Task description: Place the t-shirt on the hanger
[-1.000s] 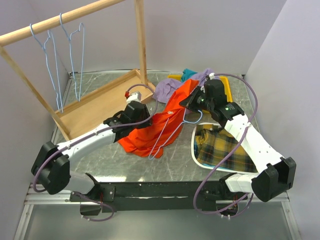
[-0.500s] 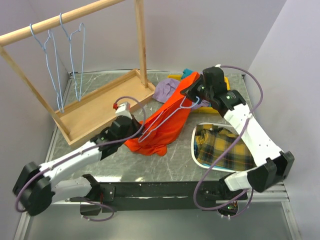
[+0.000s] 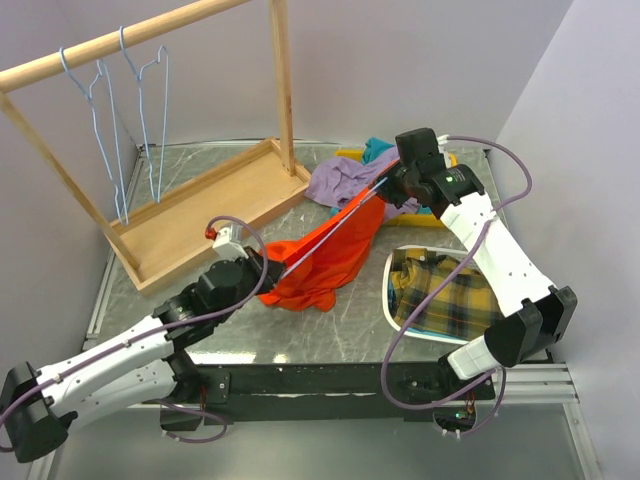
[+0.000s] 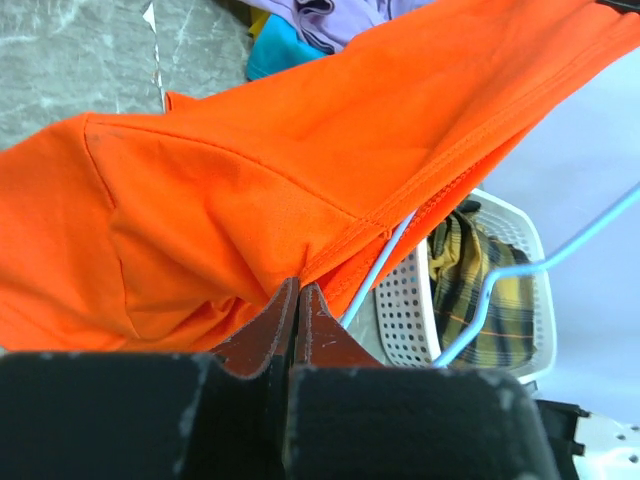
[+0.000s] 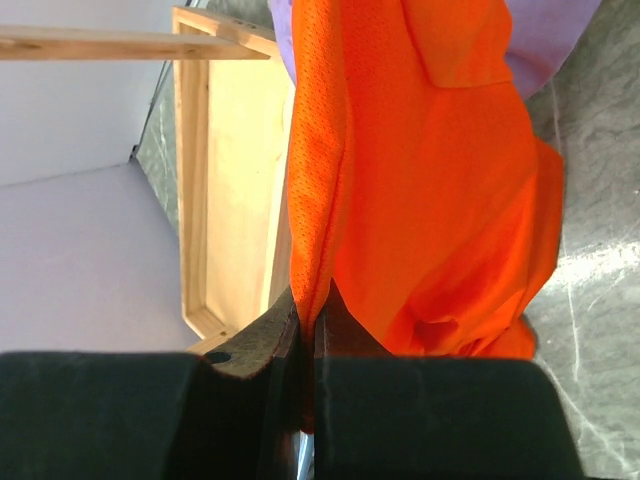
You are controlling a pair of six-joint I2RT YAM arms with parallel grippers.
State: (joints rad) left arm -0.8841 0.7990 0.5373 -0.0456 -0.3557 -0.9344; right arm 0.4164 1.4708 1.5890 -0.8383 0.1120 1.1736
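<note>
Left wrist: t-shirt (image 4: 250, 180) within left tool (image 4: 298, 292)

The orange t-shirt (image 3: 322, 268) is pulled taut on a diagonal, the light-blue wire hanger (image 3: 335, 229) running along it.

Orange t-shirt (image 3: 325, 265), light-blue hanger (image 3: 335, 228) (yellow plaid cloth (image 3: 445, 300))

Place: we take it for a robotics lab cell.
Walls: plain pale panels (image 3: 420, 70) at 9, 12 and 3 o'clock.
Worktop: grey marbled slab (image 3: 345, 322), black mounting rail (image 3: 320, 382) at 6 o'clock.
</note>
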